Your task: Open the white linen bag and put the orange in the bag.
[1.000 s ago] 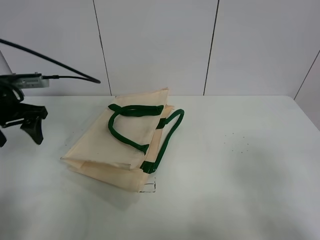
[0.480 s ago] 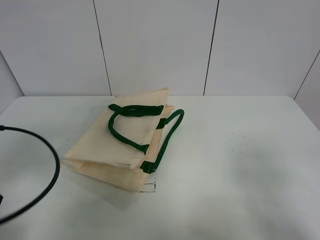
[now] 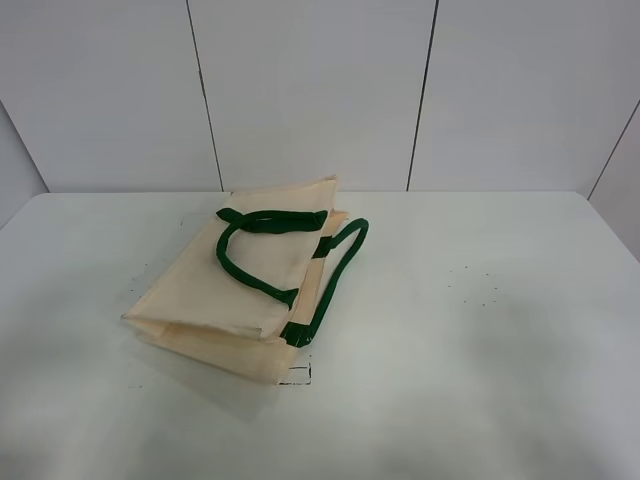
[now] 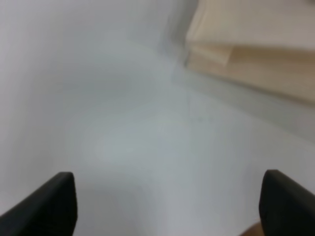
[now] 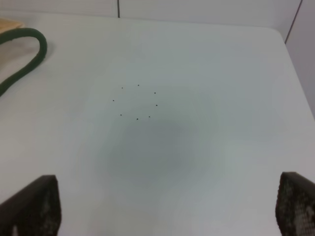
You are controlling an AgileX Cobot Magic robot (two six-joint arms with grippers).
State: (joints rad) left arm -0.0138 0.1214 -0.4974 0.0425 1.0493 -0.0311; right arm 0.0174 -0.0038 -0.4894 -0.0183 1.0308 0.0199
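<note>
The white linen bag [image 3: 235,295] lies flat and folded on the white table [image 3: 480,330], left of centre, its two dark green handles [image 3: 262,220] on top and toward the right. A blurred corner of the bag shows in the left wrist view [image 4: 251,59]. One green handle [image 5: 24,54] shows in the right wrist view. No orange is in view. Neither arm shows in the exterior high view. My left gripper [image 4: 167,206] is open over bare table beside the bag's corner. My right gripper [image 5: 165,211] is open over bare table right of the bag.
A ring of small dark dots [image 5: 138,103] marks the table right of the bag; it also shows in the exterior high view [image 3: 475,285]. A small dashed square mark [image 3: 296,374] sits at the bag's near corner. A white panelled wall [image 3: 320,90] stands behind the table.
The left arm, at the far left edge a second ago, has left the exterior high view; its cable trailed half a second ago and is gone now. The bag has not moved.
</note>
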